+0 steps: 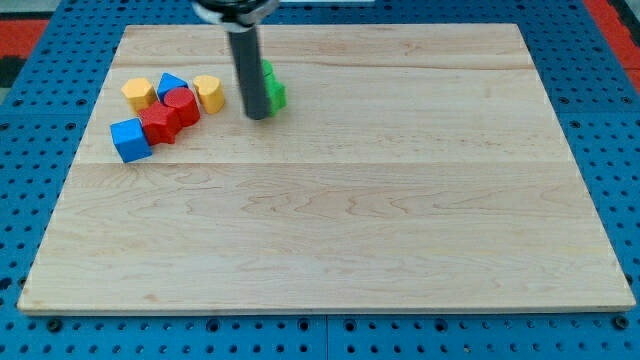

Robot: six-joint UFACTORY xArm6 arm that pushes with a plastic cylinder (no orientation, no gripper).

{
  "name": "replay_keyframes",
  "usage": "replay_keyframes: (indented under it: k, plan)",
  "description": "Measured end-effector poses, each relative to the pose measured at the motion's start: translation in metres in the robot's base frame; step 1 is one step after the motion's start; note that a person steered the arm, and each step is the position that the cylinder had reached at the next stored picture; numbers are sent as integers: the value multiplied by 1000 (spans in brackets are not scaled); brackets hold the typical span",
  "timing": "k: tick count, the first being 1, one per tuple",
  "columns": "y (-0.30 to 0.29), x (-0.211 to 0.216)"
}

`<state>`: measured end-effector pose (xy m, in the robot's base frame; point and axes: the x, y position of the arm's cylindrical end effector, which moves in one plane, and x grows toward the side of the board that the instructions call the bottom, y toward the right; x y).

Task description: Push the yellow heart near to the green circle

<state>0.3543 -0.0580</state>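
My tip (257, 116) rests on the board near the view's top, left of centre. A green block (274, 92) sits right behind the rod on its right side and is partly hidden, so I cannot make out its shape; more green shows just above it (268, 70). A yellow block (208, 92), possibly the heart, lies a short way to the view's left of my tip, apart from it. A second yellow block (138, 94) lies further left.
Between the two yellow blocks sit a blue triangle-like block (171, 84) and two touching red blocks (183, 105) (160, 125). A blue cube (130, 139) lies at the cluster's lower left. The wooden board (340, 220) rests on a blue pegboard.
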Motion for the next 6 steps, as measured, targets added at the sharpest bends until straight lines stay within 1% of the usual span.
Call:
replay_keyframes:
  k: [1, 2, 3, 4, 5, 6]
  plan:
    - [51, 1]
    - [15, 35]
    - [-84, 37]
    - [-106, 7]
    - [-98, -20]
    - [-57, -21]
